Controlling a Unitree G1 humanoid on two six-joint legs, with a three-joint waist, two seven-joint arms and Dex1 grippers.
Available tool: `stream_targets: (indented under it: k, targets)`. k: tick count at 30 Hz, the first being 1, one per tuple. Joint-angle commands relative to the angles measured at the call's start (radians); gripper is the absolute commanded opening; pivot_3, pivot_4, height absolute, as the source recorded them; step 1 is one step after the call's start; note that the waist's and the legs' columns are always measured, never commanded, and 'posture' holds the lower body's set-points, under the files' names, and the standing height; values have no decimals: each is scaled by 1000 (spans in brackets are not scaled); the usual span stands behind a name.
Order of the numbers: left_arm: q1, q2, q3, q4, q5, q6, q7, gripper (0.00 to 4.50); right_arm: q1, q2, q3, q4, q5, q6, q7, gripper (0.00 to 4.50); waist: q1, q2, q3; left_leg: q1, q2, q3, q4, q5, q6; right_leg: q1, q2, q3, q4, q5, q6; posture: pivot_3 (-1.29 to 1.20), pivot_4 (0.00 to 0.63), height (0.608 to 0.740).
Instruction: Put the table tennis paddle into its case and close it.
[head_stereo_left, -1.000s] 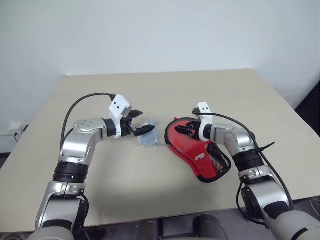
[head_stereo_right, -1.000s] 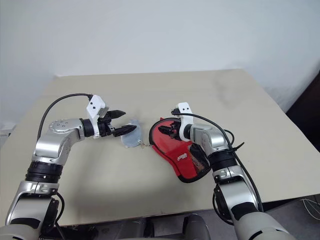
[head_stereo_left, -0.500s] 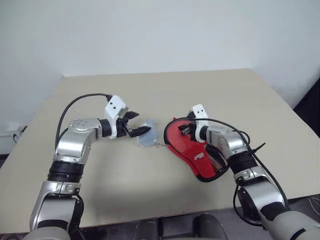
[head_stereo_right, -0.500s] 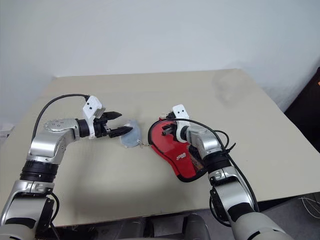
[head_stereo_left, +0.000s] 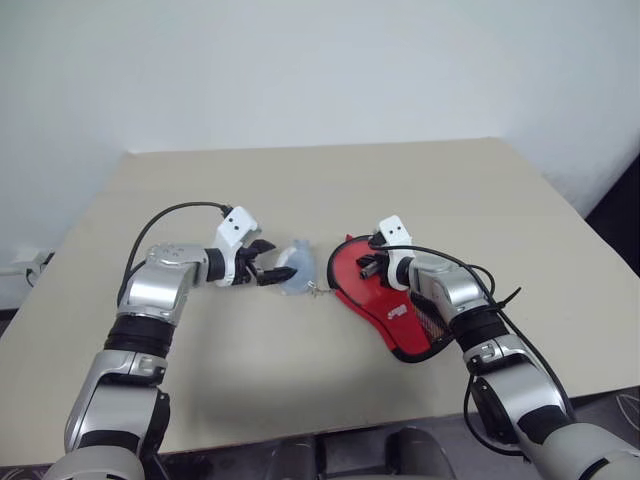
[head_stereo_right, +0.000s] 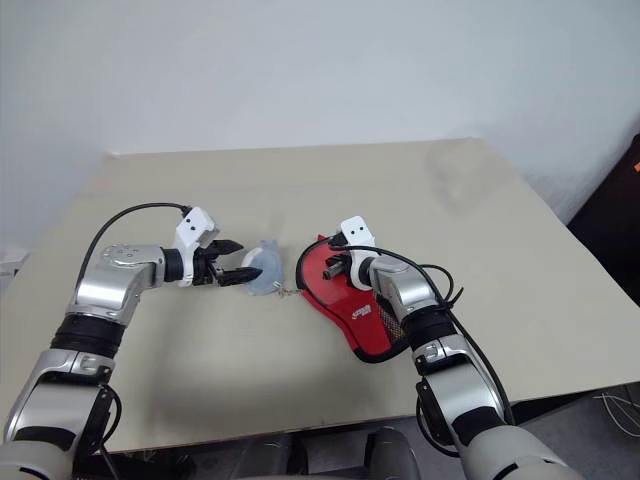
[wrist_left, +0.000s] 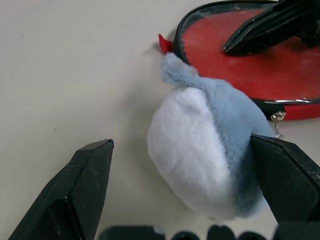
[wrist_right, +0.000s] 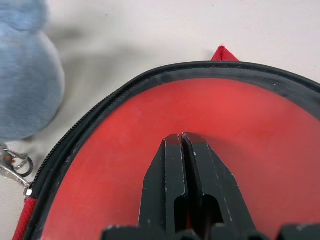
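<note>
Left jaws wide around the ball (wrist_left: 205, 155) — right jaws closed, empty, over the case (wrist_right: 125, 165).

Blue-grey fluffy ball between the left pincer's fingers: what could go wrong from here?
1. The open left pincer straddles the blue-grey and white fluffy ball; one finger already touches it, so closing may nudge it aside.
2. The shut right pincer presses the red paddle-shaped case; pulling the ball could drag the case if that press slips.
</note>
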Motion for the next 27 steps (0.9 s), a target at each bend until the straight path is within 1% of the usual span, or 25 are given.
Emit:
stream_targets:
  k: [1,3,5,12,13,14,21,24,25,27]
  targets:
    - [-44,-20,-17,34,23,0,-2,4500,1,4,-6,-9,-13,1,-1,76,0,0,0,0,0,0,0,0,0,0,0,0,0,0,0,0,0,688]
    - [-49,-24,-36,25,-3,78,-61,4500,3,2,-10,-14,-14,6,-3,76,0,0,0,0,0,0,0,0,0,0,0,0,0,0,0,0,0,688]
    - [-45,-22,-48,9,-14,117,-100,4500,4,1,-14,-16,-13,10,-5,76,-3,0,0,0,0,0,0,1,0,0,0,0,0,0,0,0,0,688]
    - [-51,-48,-43,41,-4,156,-90,4500,5,-5,-25,-18,-14,15,-14,76,-9,0,0,0,0,-1,0,1,1,0,0,0,0,0,0,0,0,688]
    - [-52,-53,-33,44,-9,156,-83,4127,6,-5,-25,-20,-15,16,-14,0,-11,0,0,0,0,-1,0,1,1,0,0,0,0,0,0,0,0,688]
    - [-53,-55,-27,45,-11,155,-81,3937,6,-6,-25,-20,-16,17,-15,0,-12,0,0,0,0,-1,0,1,1,0,0,0,0,0,0,0,0,688]
    - [-70,-70,-27,80,3,139,-56,1477,11,-3,-16,-20,-19,26,-12,0,-12,0,0,0,0,-1,0,2,0,1,0,0,0,1,-1,0,0,688]
    - [-98,-80,-34,127,30,118,-13,720,15,-1,-12,-25,-20,32,-12,0,-12,0,0,1,0,-1,0,3,0,1,0,0,0,1,-1,0,0,688]
    - [-110,-83,-38,151,40,113,-3,547,16,-1,-10,-25,-22,33,-12,0,-12,0,0,1,0,-2,0,3,0,1,0,0,0,1,-2,0,0,688]
    - [-132,-89,-36,195,53,89,21,547,18,-2,-2,-21,-32,36,-16,0,-12,0,0,1,0,-2,0,4,0,1,0,0,0,1,-2,0,0,688]
